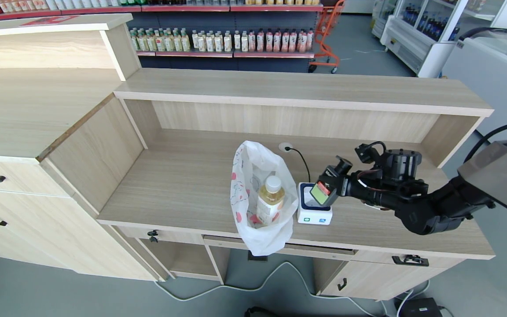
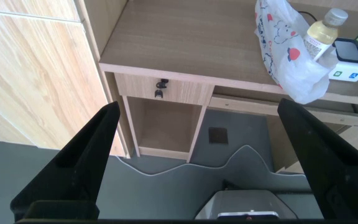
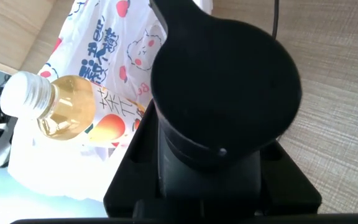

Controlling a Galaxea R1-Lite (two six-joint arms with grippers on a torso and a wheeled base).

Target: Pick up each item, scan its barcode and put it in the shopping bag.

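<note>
1. Currently, the right gripper's [image 1: 326, 192] fingers grasp a green-labelled item [image 1: 321, 194] just above the scanner [image 1: 314, 215].
2. A bottle [image 1: 270, 200] stands inside the shopping bag [image 1: 241, 185] on the bench [image 1: 183, 185].
3. The left gripper's [image 2: 199, 111] fingers are spread apart, above bench height.

From where I stand, the right arm [image 1: 429, 207] is matte black toward the wrist and grey further up, built from rounded, bulging housings, with a squat drum-shaped joint [image 1: 401, 165] near the wrist. Thin wires (a red one among the black) loop loosely around that wrist. A thicker black cable [image 1: 495, 132] arcs up behind the arm. The right gripper [image 1: 324, 192] is black and blocky too, and a small boxy module [image 1: 365, 152] sits beside the drum. The left gripper [image 2: 199, 104] has two broad, flat black fingers [image 2: 82, 165], wedge-shaped, with plain unmarked faces.
</note>
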